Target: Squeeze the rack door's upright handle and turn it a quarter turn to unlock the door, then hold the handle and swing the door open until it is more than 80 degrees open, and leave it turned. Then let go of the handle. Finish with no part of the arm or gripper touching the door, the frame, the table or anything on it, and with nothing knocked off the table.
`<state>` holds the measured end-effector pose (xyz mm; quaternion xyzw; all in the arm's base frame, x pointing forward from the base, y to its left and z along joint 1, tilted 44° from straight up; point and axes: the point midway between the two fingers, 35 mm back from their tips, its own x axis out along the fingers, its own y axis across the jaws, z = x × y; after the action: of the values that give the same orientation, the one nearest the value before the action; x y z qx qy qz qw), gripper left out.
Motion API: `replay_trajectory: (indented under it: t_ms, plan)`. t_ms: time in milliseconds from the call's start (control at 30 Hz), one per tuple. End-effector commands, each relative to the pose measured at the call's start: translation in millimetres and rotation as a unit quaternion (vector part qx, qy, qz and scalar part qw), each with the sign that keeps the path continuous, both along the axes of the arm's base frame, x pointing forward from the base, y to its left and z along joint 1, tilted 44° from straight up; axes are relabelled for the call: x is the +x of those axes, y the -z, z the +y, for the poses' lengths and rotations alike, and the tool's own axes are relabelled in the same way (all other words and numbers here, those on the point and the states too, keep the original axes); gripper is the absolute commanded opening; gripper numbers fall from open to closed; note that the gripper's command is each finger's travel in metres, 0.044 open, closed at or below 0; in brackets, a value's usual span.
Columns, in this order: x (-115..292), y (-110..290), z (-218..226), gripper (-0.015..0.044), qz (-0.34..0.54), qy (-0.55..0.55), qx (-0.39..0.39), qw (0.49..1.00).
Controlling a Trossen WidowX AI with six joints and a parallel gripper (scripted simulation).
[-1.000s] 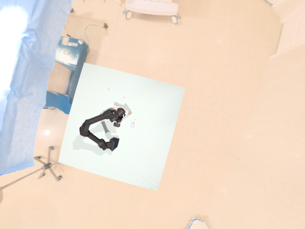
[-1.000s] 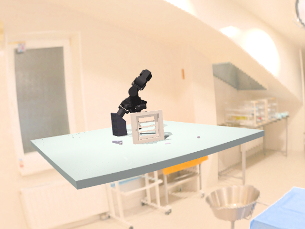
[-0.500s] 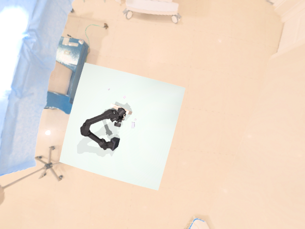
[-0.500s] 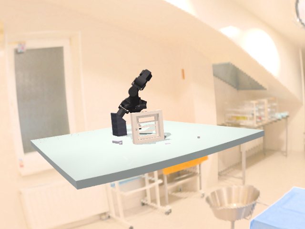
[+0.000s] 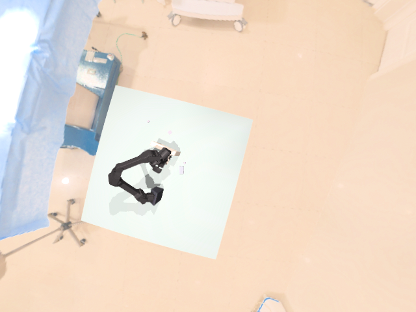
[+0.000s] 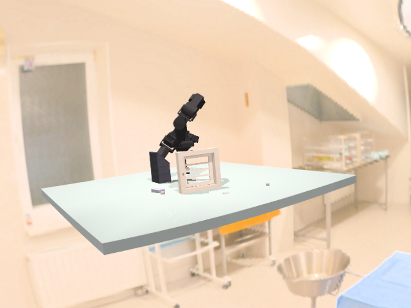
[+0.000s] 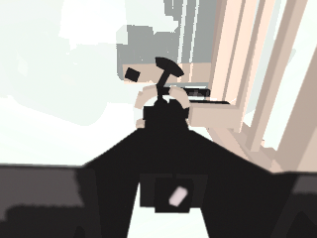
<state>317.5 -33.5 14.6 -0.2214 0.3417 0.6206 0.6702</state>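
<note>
The cream rack frame [image 5: 156, 144] [image 6: 216, 172] stands upright on the pale green table [image 5: 208, 201] [image 6: 132, 212]. Its posts fill the right of the wrist view. Thin rods of the rack or its door show through the opening in the exterior view. My gripper [image 7: 164, 135] is on the arm's side of the frame, pointing down, its dark fingers drawn together. It is shut on the door's upright handle, which the fingers mostly hide. Cream curved pieces show around the fingertips. The handle's turn and the door's exact angle cannot be told.
A lavender block [image 5: 181, 169] [image 6: 157, 190] and a small cube [image 5: 184, 162] [image 6: 162, 192] lie beside the frame's near end. A flat lavender piece [image 5: 169, 132] [image 6: 225, 192] and another small cube [image 5: 148, 121] [image 6: 267, 184] lie on the frame's far side.
</note>
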Motion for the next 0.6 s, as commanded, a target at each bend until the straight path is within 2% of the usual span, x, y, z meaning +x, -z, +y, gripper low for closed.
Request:
replay_trajectory:
  t_ms: [0, 567]
  plan:
    - [-4.0, -1.9, 2.8, 0.0025, 0.033, 0.036, 0.003, 0.999]
    - [-25.4, -15.2, 17.1, 0.0025, 0.145, 0.155, 0.003, 0.977]
